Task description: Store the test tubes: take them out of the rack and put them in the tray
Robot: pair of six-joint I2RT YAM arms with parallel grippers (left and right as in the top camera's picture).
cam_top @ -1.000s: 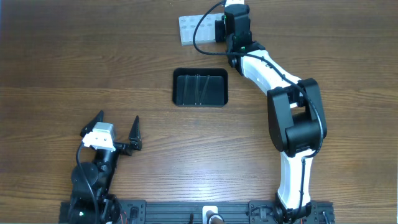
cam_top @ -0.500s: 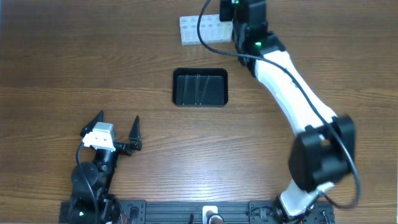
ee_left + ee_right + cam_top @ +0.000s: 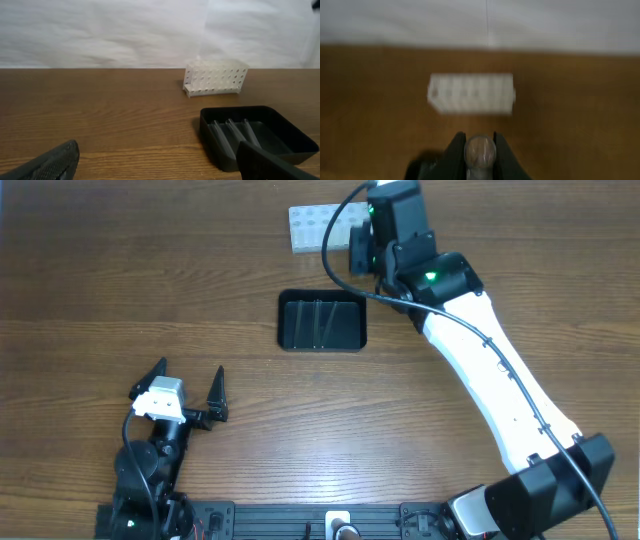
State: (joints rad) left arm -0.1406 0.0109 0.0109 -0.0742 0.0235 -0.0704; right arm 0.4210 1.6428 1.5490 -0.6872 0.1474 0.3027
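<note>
Right wrist view: a test tube (image 3: 480, 152) is gripped by the right hand (image 3: 479, 145); if released short of the tray (image 3: 281, 322), it could be cracked on the table (image 3: 100, 280).

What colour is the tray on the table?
The tray is black; the left wrist view shows it best.

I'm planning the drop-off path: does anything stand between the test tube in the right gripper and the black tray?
Nothing visible does. The right gripper holds the clear test tube near the white perforated rack; only bare brown wooden table lies between it and the black rectangular tray.
</note>
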